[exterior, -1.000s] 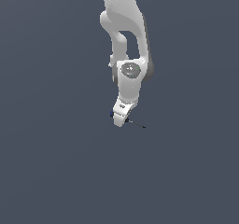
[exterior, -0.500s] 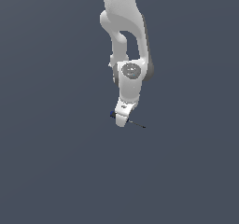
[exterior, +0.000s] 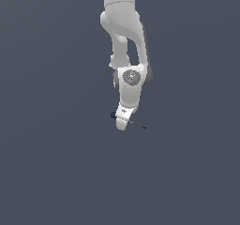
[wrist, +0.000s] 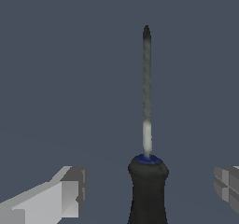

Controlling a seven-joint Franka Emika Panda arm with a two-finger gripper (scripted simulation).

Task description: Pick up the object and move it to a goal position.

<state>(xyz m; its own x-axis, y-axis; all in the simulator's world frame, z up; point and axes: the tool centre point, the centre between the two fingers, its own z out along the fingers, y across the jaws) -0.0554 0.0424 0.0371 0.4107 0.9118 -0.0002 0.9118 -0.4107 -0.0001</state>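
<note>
The object is a small screwdriver-like tool lying flat on the grey floor. In the wrist view its black handle has a blue collar and a thin dark shaft pointing away. In the exterior view the tool lies under the gripper, with its blue end toward the exterior view's left and its shaft toward the right. My gripper is down at the tool and open. Its two fingers stand on either side of the handle, apart from it.
A plain dark grey floor lies all around. The white arm reaches down from above. No other objects show.
The gripper has come down slightly over the tool. The tool has not moved.
</note>
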